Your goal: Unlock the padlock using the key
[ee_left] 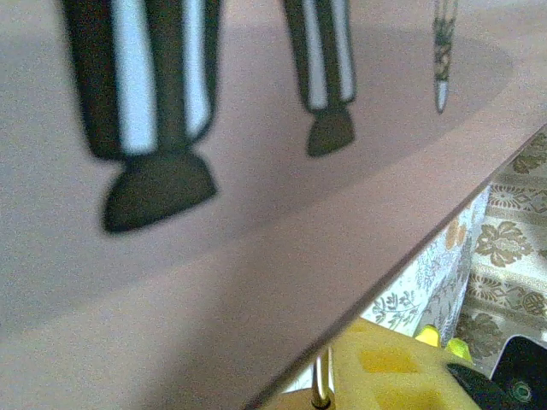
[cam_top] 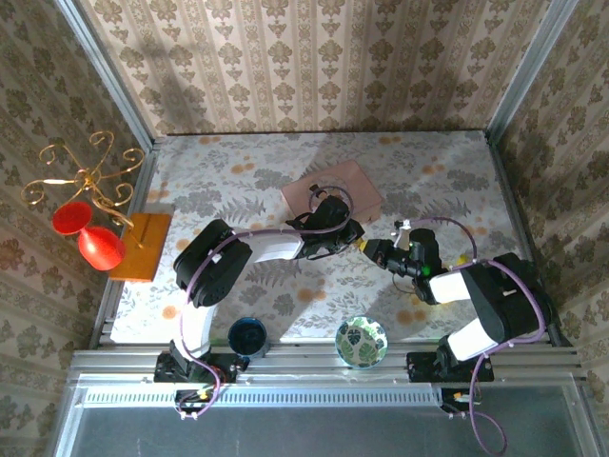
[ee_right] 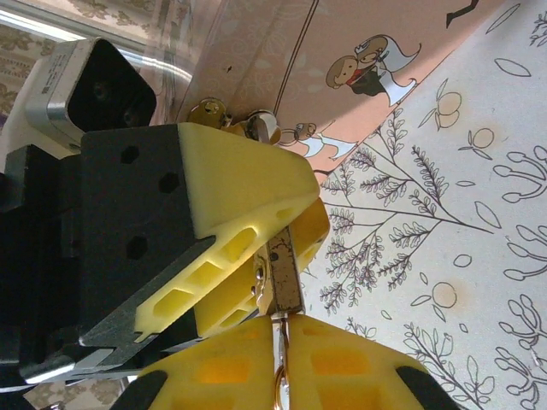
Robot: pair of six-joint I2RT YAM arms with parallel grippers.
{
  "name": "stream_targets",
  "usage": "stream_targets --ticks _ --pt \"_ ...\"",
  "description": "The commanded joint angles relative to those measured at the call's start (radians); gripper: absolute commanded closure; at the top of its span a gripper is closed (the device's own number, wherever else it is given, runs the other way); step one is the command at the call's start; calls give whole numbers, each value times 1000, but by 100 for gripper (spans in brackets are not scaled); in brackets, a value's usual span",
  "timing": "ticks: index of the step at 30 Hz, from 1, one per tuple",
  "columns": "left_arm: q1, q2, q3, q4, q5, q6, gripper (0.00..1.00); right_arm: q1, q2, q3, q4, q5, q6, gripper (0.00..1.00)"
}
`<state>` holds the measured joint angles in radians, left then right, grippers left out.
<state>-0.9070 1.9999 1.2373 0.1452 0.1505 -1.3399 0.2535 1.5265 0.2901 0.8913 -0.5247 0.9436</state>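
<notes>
- Two grippers are meeting tip to tip at mid-table, just in front of the pink box [cam_top: 333, 188]: the left gripper [cam_top: 354, 238] is coming in from the left and the right gripper [cam_top: 373, 249] from the right.
- In the right wrist view, the left gripper [ee_right: 312, 213] is pinching the padlock [ee_right: 286, 278] between its yellow fingers, with the silver body showing at their lower edge.
- The right gripper [ee_right: 280, 329] is pressing its fingers together on the key [ee_right: 280, 342], a thin metal blade pointing up at the padlock's underside. Whether the blade is entering the lock or only touching it cannot be told.
- The padlock is sitting just beside the near edge of the pink box, close to the box's own clasp [ee_right: 209, 111].
- Open table [cam_top: 247, 171] is lying to the left and behind the box, and walls are closing in the far, left and right sides.
- A dark blue bowl [cam_top: 249, 335] and a patterned bowl [cam_top: 362, 343] are standing at the near edge between the arm bases, well apart from the grippers.
- A wooden board [cam_top: 143, 246] is lying at the left edge, with red objects [cam_top: 100, 248] and a gold wire stand [cam_top: 86, 176] beside it.
- In the left wrist view the box lid [ee_left: 256, 213] is blurring most of the frame. A yellow finger [ee_left: 385, 367] and a thin metal rod [ee_left: 320, 389] are being cut off at the bottom.
- From above, the padlock and key are too small to make out.
</notes>
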Motion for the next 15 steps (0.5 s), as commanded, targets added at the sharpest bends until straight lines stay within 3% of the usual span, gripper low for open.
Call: stream_targets --ticks 1,6,11,15 --pt "-6 -20 -7 42 101 -51 100 6 36 13 92 -2 80 93" --pt "-7 -27 -10 58 103 -50 100 3 120 5 264 -21 274 100" --pt "-9 -22 -3 64 113 -48 100 3 243 -7 423 -14 487 100" --pt "-9 -23 2 70 118 -43 100 7 271 4 423 -8 563 100"
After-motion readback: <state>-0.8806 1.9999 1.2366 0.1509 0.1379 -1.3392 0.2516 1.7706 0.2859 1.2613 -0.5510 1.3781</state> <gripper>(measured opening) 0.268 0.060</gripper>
